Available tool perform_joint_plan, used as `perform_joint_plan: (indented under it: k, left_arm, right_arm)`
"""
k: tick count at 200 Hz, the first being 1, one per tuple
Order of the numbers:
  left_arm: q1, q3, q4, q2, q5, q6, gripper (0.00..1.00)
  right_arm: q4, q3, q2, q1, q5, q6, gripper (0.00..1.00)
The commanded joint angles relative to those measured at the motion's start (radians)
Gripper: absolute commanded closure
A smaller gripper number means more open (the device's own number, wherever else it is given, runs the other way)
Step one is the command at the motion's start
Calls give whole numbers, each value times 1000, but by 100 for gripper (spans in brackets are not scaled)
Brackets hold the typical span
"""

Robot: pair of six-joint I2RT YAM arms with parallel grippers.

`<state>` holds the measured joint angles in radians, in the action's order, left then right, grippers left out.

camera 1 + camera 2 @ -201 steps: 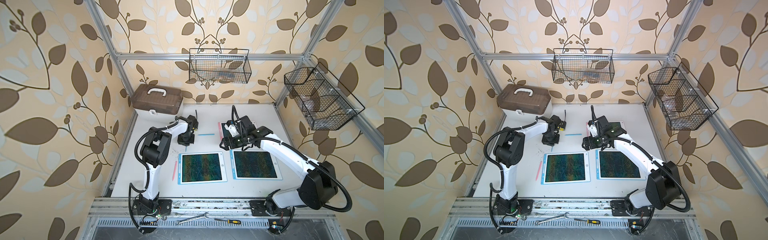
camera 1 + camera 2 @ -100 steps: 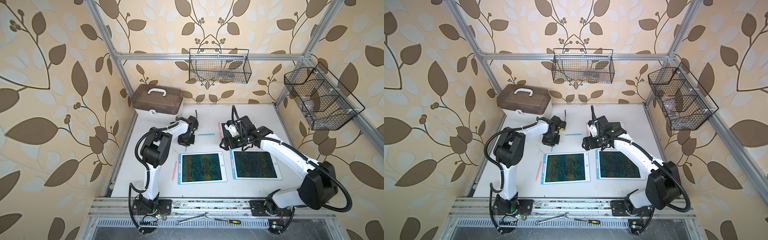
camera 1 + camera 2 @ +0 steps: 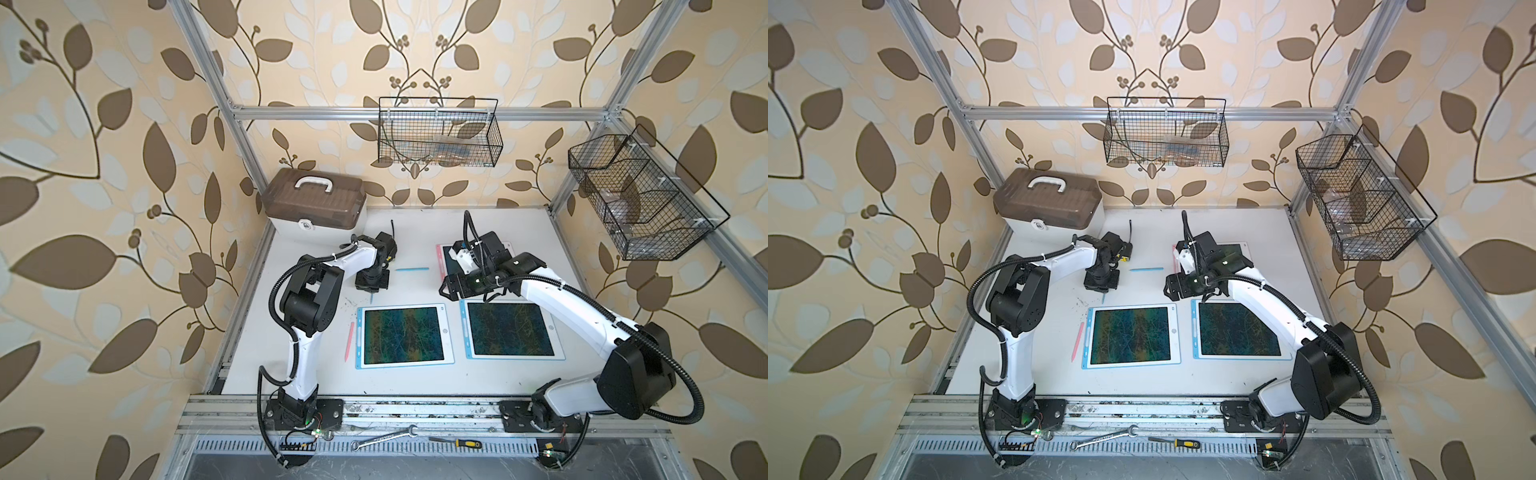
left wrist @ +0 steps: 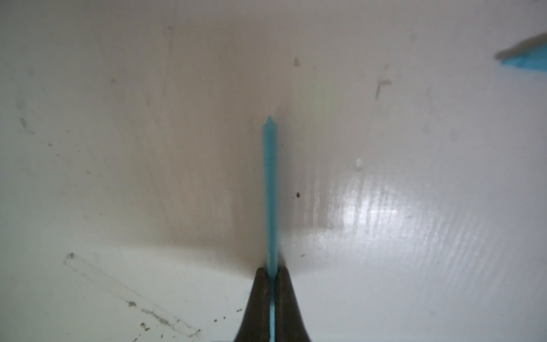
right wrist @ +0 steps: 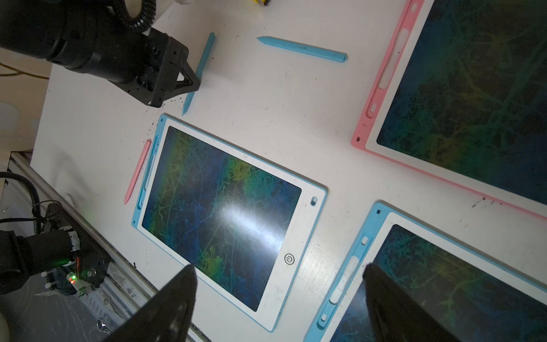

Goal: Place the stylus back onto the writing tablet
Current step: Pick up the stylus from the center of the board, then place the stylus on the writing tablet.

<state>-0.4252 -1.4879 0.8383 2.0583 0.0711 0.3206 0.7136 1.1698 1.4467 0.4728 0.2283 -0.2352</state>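
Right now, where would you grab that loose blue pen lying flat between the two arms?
Take the loose blue stylus at mid-shaft, coming straight down from above and pinching across its thin width. It lies flat on the white table with bare surface all round it, so nothing blocks that approach. A grip at the middle should keep the slim body from tipping.

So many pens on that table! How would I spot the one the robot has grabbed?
Start at the brown-lidded case in the back corner of the table and follow the arm beside it to the left gripper. The blue pen is pinched there between black jaws, while the other blue pen and the pink pen lie free.
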Motion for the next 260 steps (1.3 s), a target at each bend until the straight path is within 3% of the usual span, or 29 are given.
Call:
perform_joint_plan:
  k: [1,46,107,198,260]
  left_arm:
    - [-1,-16,68,-43,29,20,100]
    - [-1,-10,108,-111,42,45,100]
    - [-6,145,107,-293,-11,148,100]
    - [-157,350,154,-470,6,326,100]
    - [-186,434,176,-515,38,363,100]
  right_arm:
    - [1,4,-16,4,6,2,12]
    - [-2,1,-20,6,8,1,12]
    - [-10,-9,-21,8,9,0,12]
    - [-13,-13,-20,19,13,-1,12]
    - [-19,-18,-22,26,12,-6,12]
